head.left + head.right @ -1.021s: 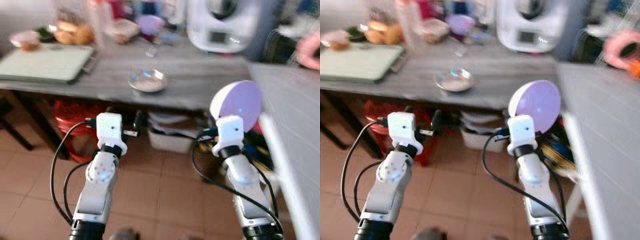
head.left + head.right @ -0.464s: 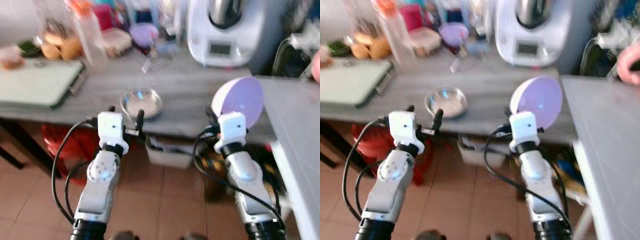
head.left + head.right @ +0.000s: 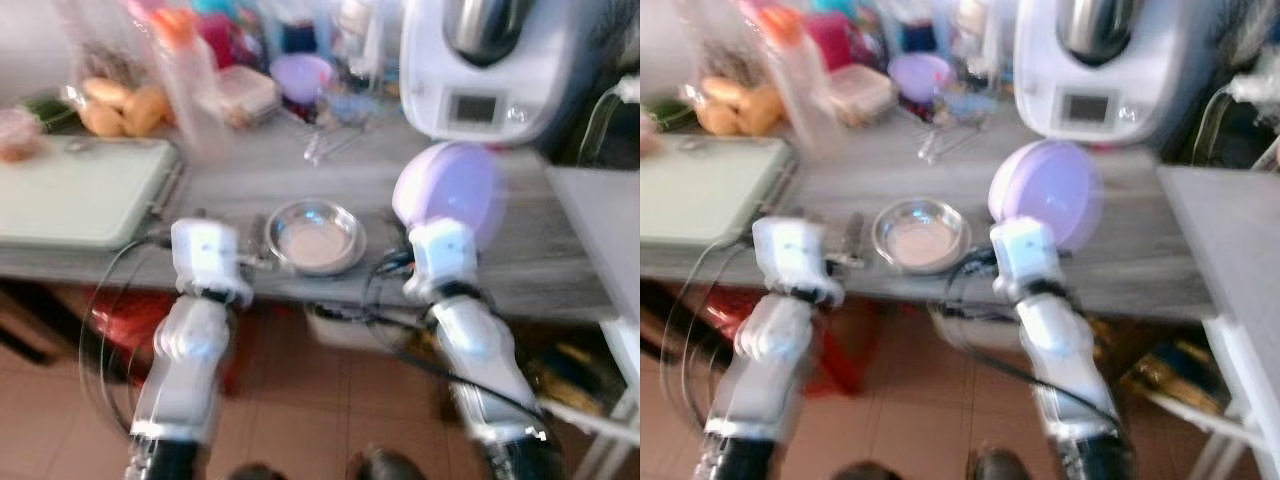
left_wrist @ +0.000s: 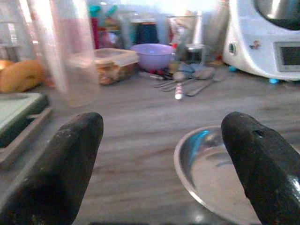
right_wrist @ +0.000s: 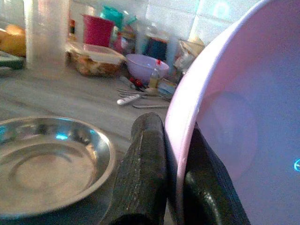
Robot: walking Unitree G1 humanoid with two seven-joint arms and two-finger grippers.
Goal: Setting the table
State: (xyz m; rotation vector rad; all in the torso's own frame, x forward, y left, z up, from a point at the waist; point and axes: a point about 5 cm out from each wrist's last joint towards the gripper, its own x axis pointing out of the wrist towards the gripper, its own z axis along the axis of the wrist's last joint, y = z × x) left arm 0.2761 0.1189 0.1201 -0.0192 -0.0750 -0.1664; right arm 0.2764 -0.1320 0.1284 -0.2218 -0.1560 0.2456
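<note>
The purple bowl (image 5: 234,122) stands up on its edge, pinched by its rim in the right gripper (image 5: 173,183), over the near edge of the grey table (image 3: 560,250). The steel bowl (image 3: 316,236) sits on the table just beside that gripper, toward the left arm. The left gripper (image 4: 164,154) is spread wide and holds nothing, with the steel bowl just ahead of it. Bare table lies on the purple bowl's far side from the steel bowl, likely room to lay it flat. Further back are a white machine (image 3: 495,65), spoons (image 4: 187,84) and food boxes (image 4: 105,63).

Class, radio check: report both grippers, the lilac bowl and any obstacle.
Right gripper shut on lilac bowl, held upright over the grey table. Left gripper open, empty. Steel bowl sits between them.
</note>
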